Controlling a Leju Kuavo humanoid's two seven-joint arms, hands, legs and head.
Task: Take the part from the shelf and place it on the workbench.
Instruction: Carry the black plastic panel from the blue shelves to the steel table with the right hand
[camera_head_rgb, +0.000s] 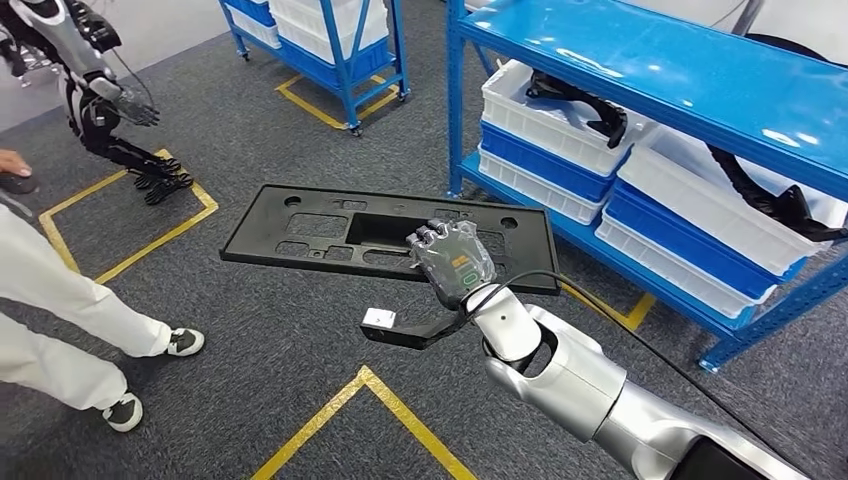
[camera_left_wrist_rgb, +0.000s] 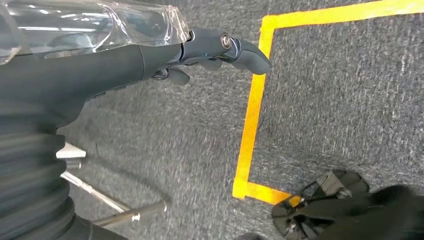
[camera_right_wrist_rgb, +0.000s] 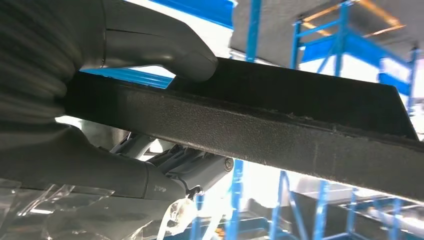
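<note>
Right hand (camera_head_rgb: 452, 262) gripped the flat black part (camera_head_rgb: 330, 232) at its near edge (fingers over, thumb under). Left hand (camera_left_wrist_rgb: 150, 60) hung above carpet, fingers extended, holding nothing.

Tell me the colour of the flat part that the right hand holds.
Black; the flat part in the right hand shows best in the head view.

Black part (camera_head_rgb: 390, 240); blue shelf (camera_head_rgb: 640, 50) holding white-and-blue bins (camera_head_rgb: 560, 135); dark grey speckled floor (camera_head_rgb: 250, 330) with yellow tape lines (camera_head_rgb: 340, 410); silver arm (camera_head_rgb: 590, 385).
</note>
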